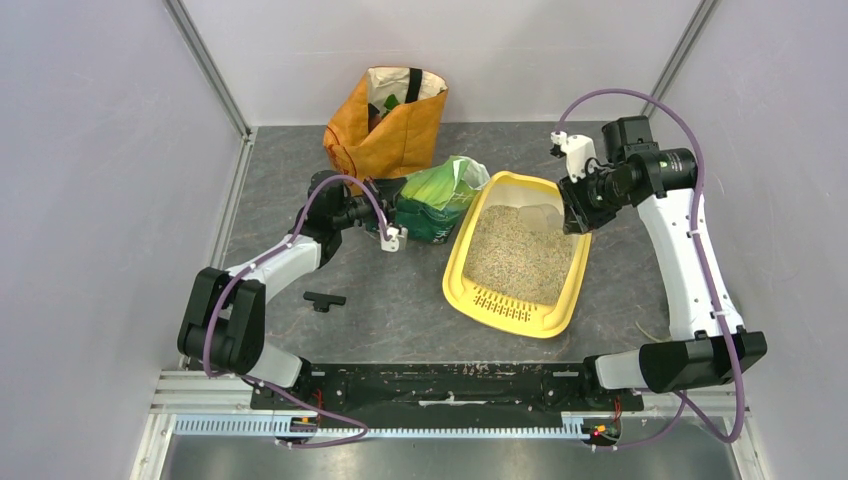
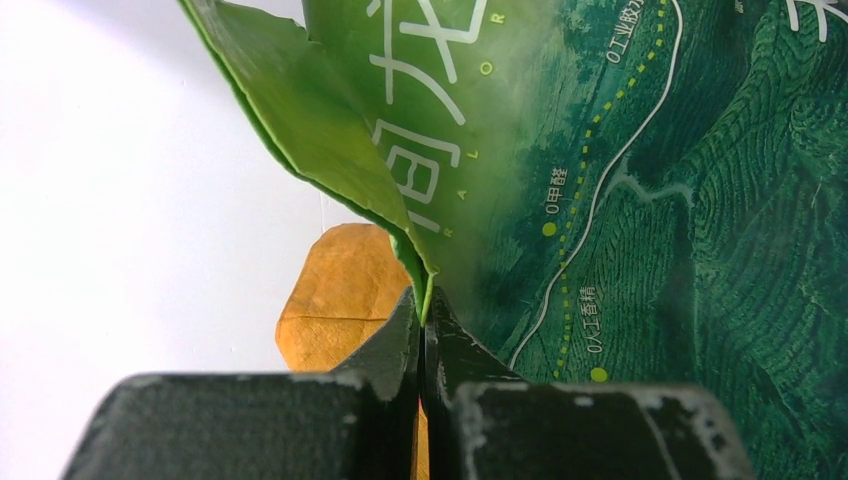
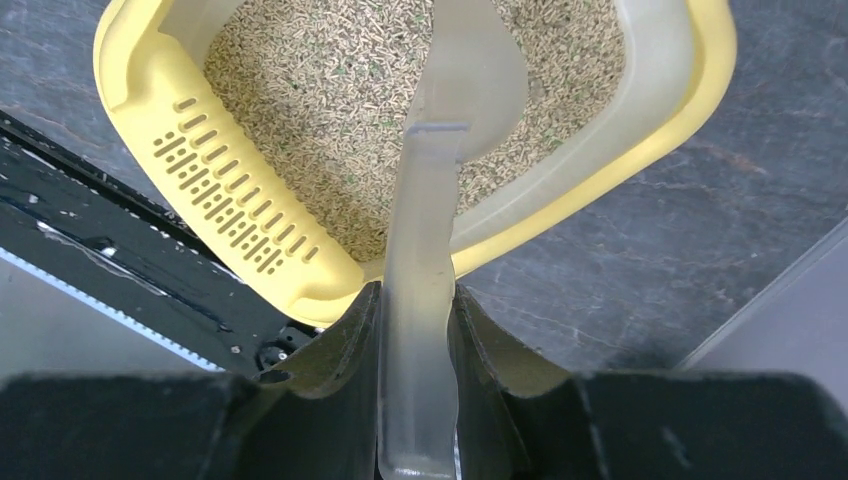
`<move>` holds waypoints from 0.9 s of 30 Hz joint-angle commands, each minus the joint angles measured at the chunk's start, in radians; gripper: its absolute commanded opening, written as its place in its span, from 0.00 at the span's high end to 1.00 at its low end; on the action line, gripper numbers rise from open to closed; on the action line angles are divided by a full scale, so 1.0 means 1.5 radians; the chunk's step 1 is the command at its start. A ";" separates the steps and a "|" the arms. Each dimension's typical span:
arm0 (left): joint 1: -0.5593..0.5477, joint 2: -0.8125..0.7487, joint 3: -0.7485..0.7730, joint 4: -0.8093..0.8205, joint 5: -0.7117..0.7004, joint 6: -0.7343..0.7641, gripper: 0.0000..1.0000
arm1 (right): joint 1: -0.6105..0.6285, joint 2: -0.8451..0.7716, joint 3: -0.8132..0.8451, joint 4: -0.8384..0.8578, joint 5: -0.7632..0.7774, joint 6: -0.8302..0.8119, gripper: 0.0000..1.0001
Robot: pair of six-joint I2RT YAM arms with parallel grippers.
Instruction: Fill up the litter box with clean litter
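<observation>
- While the left gripper [image 2: 424,305] pinches a folded edge of the green litter bag [image 2: 650,200], jaws pressed together, the bag lies tipped, mouth toward the litter box [image 1: 520,318], likely for pouring.
- Centre-right of the top view, that yellow tray already carries beige litter [image 1: 515,255].
- Meanwhile the right gripper [image 3: 418,315] clamps a translucent scoop [image 3: 470,70] by its handle, bowl over the granules, probably to spread them.

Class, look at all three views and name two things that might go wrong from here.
The left tool pinches only a thin fold of the green bag; it may slip free. The right tool holds the scoop by its handle over the litter box; a swing might flick litter over the rim.
</observation>
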 commanded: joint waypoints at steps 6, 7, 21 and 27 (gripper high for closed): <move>0.003 -0.062 -0.010 0.070 -0.076 -0.113 0.98 | 0.010 -0.022 0.070 -0.011 -0.179 -0.089 1.00; 0.003 -0.067 -0.012 0.068 -0.092 -0.134 0.98 | 0.013 -0.021 0.076 -0.020 -0.229 -0.096 1.00; 0.043 -0.061 -0.022 0.130 -0.218 -0.357 0.98 | 0.261 0.046 -0.072 0.286 -0.409 -0.004 1.00; 0.050 -0.046 -0.003 0.165 -0.257 -0.407 0.98 | 0.353 0.083 -0.202 0.515 -0.307 0.111 1.00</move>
